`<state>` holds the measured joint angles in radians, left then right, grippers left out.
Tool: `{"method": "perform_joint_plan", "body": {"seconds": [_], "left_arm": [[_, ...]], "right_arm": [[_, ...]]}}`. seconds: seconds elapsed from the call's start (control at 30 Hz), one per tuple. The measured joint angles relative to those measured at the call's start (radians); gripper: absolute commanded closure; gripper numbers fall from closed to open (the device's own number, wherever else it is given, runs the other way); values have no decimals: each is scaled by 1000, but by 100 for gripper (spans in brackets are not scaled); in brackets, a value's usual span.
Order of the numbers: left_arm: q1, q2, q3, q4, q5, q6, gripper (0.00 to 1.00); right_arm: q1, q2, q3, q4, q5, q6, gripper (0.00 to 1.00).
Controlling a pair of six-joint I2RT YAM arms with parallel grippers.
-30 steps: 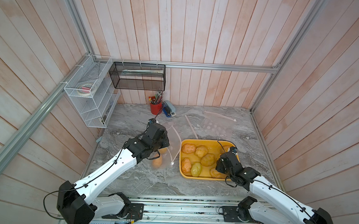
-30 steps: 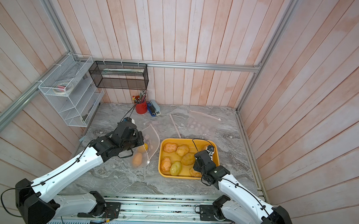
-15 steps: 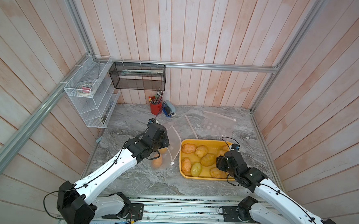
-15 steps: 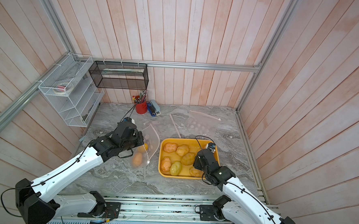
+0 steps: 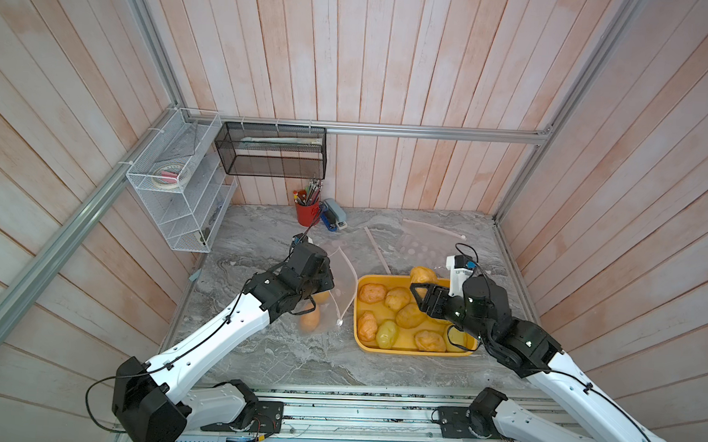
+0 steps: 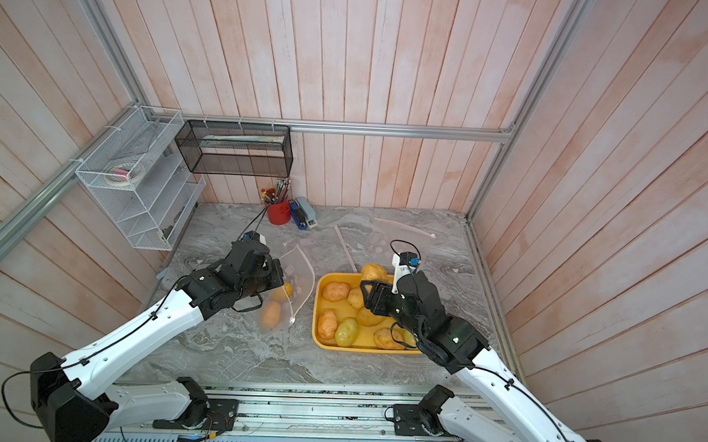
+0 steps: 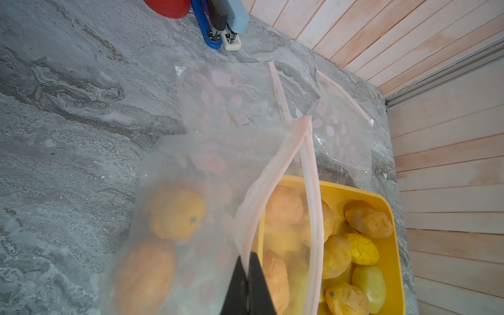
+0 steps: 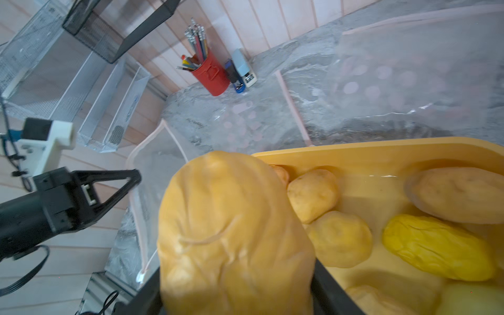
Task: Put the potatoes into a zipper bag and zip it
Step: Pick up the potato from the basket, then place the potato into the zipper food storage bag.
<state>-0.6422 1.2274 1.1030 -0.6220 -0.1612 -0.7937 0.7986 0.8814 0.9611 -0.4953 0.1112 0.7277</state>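
My left gripper (image 5: 326, 285) (image 7: 246, 272) is shut on the near rim of a clear zipper bag (image 5: 341, 271) (image 7: 207, 174) and holds its mouth open to the left of the yellow tray (image 5: 416, 351). Two potatoes (image 5: 310, 317) (image 7: 176, 214) lie inside the bag. My right gripper (image 5: 423, 292) (image 8: 237, 294) is shut on a large orange-brown potato (image 5: 422, 275) (image 8: 231, 231), raised over the tray's far rim (image 8: 381, 147). Several more potatoes (image 5: 409, 316) (image 6: 346, 332) lie in the tray. In the right wrist view the left gripper (image 8: 133, 177) and the open bag (image 8: 155, 163) show just beyond the held potato.
Two spare zipper bags (image 5: 417, 242) (image 7: 231, 95) lie flat behind the tray. A red pencil cup (image 5: 306, 211) and a stapler (image 5: 334, 214) stand at the back wall. A white wire rack (image 5: 179, 188) and a black mesh basket (image 5: 272, 155) hang at the back left.
My right gripper has risen from the right side of the tray with the potato and moved toward the tray's far rim. The left arm and the bag have stayed still.
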Motion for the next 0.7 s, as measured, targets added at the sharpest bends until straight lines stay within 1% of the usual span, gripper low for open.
{"method": "perform_joint_plan", "body": {"seconds": [0.07, 0.13, 0.23, 0.37, 0.43, 0.63, 0.7], "left_arm": [[0, 0, 0, 0, 0, 0, 100], [0, 0, 0, 0, 0, 0, 100], [0, 0, 0, 0, 0, 0, 100], [0, 0, 0, 0, 1, 0, 100], [0, 0, 0, 0, 1, 0, 100], [1, -1, 0, 0, 7, 0, 100], [1, -1, 0, 1, 8, 0, 100]], "right_arm": [[89, 97, 72, 19, 1, -6, 63], [153, 205, 146, 32, -3, -21, 66], [199, 378, 257, 64, -37, -45, 66], [202, 567, 374, 66, -49, -81, 67], [202, 630, 409, 69, -48, -100, 66], [180, 745, 417, 77, -57, -138, 66], [160, 775, 412, 86, -65, -146, 64]]}}
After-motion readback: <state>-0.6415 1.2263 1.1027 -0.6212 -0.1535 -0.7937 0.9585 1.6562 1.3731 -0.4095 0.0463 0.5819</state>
